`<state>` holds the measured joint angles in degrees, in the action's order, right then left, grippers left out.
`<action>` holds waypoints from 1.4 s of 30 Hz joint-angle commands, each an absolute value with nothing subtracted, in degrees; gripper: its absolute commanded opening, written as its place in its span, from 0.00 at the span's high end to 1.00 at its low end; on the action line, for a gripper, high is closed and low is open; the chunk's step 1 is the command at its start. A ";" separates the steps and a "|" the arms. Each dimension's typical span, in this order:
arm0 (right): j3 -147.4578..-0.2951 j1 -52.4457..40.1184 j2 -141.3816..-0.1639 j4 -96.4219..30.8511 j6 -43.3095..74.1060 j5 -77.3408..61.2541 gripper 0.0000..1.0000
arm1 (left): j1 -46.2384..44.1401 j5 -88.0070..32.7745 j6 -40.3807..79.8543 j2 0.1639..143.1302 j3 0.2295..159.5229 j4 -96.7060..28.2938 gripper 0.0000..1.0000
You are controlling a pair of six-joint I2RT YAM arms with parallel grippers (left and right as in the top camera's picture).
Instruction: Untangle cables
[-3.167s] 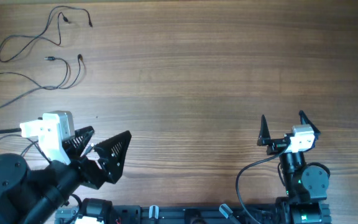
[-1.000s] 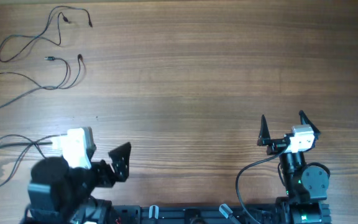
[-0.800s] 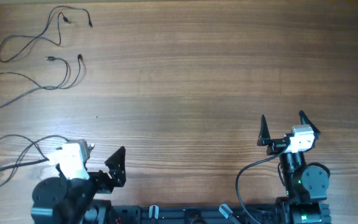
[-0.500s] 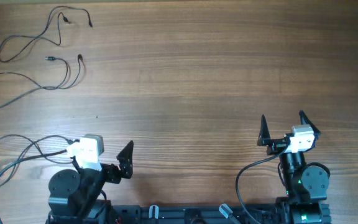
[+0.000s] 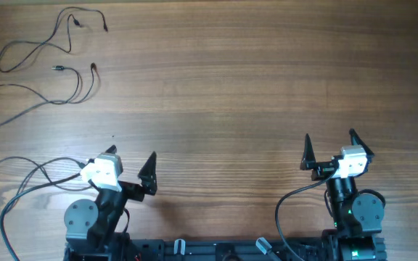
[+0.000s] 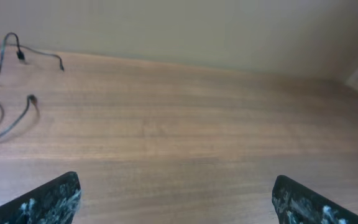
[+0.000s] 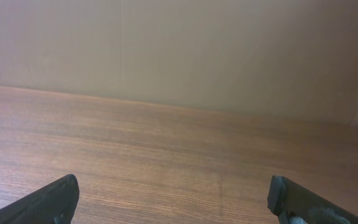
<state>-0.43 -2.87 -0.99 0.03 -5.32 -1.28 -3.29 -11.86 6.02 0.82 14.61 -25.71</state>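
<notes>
The left claw (image 5: 133,152) has its fingers spread wide and holds nothing. It sits well above the near edge of the worktop (image 5: 231,87). The right claw (image 5: 329,135) is likewise spread and bare, near the opposite near corner.

The cables (image 5: 56,68) are well apart from the right claw, but one lies close to the left claw. They lie flat along the left side, and the left wrist view shows only their right-hand ends (image 6: 31,99).

They look very light and limp, so they would likely drag and curl rather than hold a shape, and the thin wire could slip from a loose pinch. A small plug end or the wire just behind it seems the surest hold.

The runs stretch mainly left to right in loose loops. Several wires leave the left edge, and the free plug ends lie on the right side.
</notes>
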 commanded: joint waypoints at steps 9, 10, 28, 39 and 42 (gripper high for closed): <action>-0.30 -2.61 -0.27 0.16 -6.00 -1.41 0.00 | -2.33 -11.92 4.73 0.19 2.72 -7.62 0.00; -0.30 -2.59 -0.27 0.19 -6.00 -1.41 0.00 | -2.33 -11.90 4.73 0.19 1.74 -5.80 0.00; -0.30 -2.59 -0.27 0.19 -6.02 -1.41 0.00 | -2.33 -6.11 4.23 0.19 0.32 -4.10 0.00; -0.30 -2.59 -0.27 0.19 -6.00 -1.41 0.00 | -1.50 -1.58 -2.81 0.19 0.32 -4.51 0.00; -0.30 -2.59 -0.27 0.16 -6.00 -1.41 0.00 | -0.86 -1.61 -2.81 0.19 0.32 -4.51 0.00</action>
